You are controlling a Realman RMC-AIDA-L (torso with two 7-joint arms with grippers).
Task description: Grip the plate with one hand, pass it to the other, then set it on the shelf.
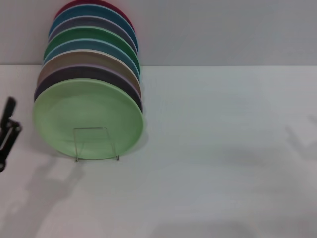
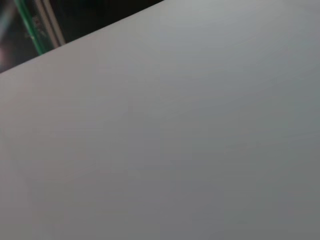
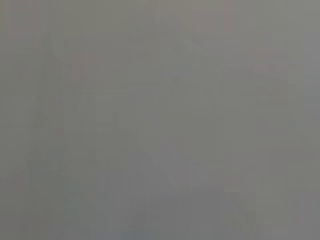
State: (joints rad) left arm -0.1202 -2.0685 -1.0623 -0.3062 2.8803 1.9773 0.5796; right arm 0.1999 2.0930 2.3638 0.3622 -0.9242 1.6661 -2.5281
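The pale mint-green plate (image 1: pixel 88 116) stands on edge at the front of a row of several coloured plates. The shelf's squared wire front (image 1: pixel 91 128) crosses its lower part and rests on the white table (image 1: pixel 223 163). My left gripper (image 1: pixel 8 134), slim and black, shows at the left edge of the head view, beside the plate and apart from it, holding nothing. My right gripper is out of view. The wrist views show neither the plate nor the shelf.
Behind the mint plate stand a dark purple plate (image 1: pixel 74 77), tan, blue, darker green (image 1: pixel 91 34) and red plates. A grey wall rises behind the table. The left wrist view shows the bare table (image 2: pixel 175 140) and its dark edge (image 2: pixel 75 20).
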